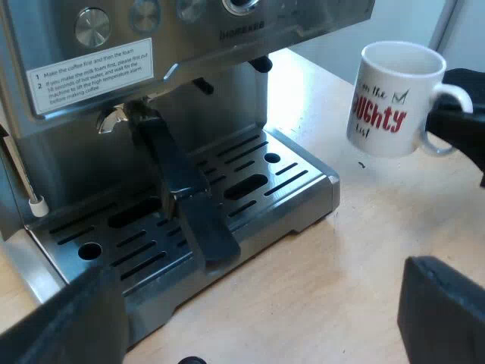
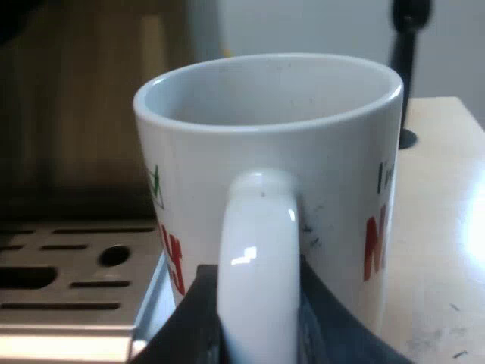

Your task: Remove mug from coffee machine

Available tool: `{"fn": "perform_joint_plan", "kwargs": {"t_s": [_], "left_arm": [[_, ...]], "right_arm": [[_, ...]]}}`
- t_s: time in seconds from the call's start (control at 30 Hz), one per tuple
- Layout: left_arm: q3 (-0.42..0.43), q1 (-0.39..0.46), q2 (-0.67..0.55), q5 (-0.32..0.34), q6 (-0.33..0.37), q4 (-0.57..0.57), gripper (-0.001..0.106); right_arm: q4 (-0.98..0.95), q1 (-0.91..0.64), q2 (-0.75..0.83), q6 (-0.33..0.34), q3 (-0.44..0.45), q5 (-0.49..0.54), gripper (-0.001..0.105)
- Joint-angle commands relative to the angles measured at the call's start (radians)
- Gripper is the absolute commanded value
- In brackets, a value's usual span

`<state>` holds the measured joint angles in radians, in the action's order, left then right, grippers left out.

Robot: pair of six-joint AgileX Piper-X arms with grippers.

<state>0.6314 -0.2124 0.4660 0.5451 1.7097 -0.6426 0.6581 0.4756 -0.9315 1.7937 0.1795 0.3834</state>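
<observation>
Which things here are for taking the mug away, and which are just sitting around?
For the job: mug; right pincer, gripping its handle; espresso machine.
Just around: holder locked in the machine's front; left pincer, open, near the drip tray; table.

Item: white mug (image 2: pixel 303 197), red and green lettering on its wall, handle (image 2: pixel 258 250) turned toward us; our right gripper (image 2: pixel 261 326) closed on that handle, one black finger (image 2: pixel 189 322) pressed to each side; just beside the mug, the espresso machine's slotted metal drip tray (image 2: pixel 68 273); pale wooden table (image 2: pixel 443 227) alongside; we cannot tell whether the mug rests or hangs.
</observation>
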Motion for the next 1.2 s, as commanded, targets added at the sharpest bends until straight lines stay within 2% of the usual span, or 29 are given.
{"fn": "perform_joint_plan", "kwargs": {"t_s": [0.03,0.23,0.33,0.5,0.57,0.7,0.83,0.93,1.1,1.2], "left_arm": [[0.006,-0.005,0.001,0.015,-0.002,0.017,0.087],[0.006,-0.005,0.001,0.015,-0.002,0.017,0.087],[0.006,-0.005,0.001,0.016,-0.002,0.017,0.087],[0.006,-0.005,0.001,0.036,-0.010,0.017,0.087],[0.006,-0.005,0.001,0.036,-0.010,0.017,0.087],[-0.011,-0.005,0.001,0.039,-0.052,0.019,0.087],[-0.031,-0.005,0.001,0.078,-0.062,0.021,0.087],[-0.057,-0.005,0.001,0.099,-0.062,0.059,0.087],[-0.087,-0.005,0.001,0.099,-0.062,0.144,0.087],[-0.087,-0.005,0.001,0.099,-0.062,0.157,0.087]], "right_arm": [[0.055,-0.063,0.014,-0.018,0.005,-0.087,0.000],[0.055,-0.158,0.009,-0.018,0.005,-0.113,0.000],[0.055,-0.208,-0.031,-0.020,0.005,-0.191,0.000],[0.055,-0.217,-0.051,-0.020,0.005,-0.215,0.000],[0.061,-0.217,-0.140,-0.020,0.005,-0.224,0.000],[0.102,-0.217,-0.203,-0.020,0.005,-0.224,0.000],[0.161,-0.217,-0.249,-0.017,0.005,-0.224,0.000],[0.185,-0.217,-0.289,0.020,0.005,-0.224,0.000],[0.231,-0.217,-0.338,0.020,0.005,-0.224,0.000],[0.288,-0.217,-0.387,0.020,0.007,-0.224,0.000]]}}
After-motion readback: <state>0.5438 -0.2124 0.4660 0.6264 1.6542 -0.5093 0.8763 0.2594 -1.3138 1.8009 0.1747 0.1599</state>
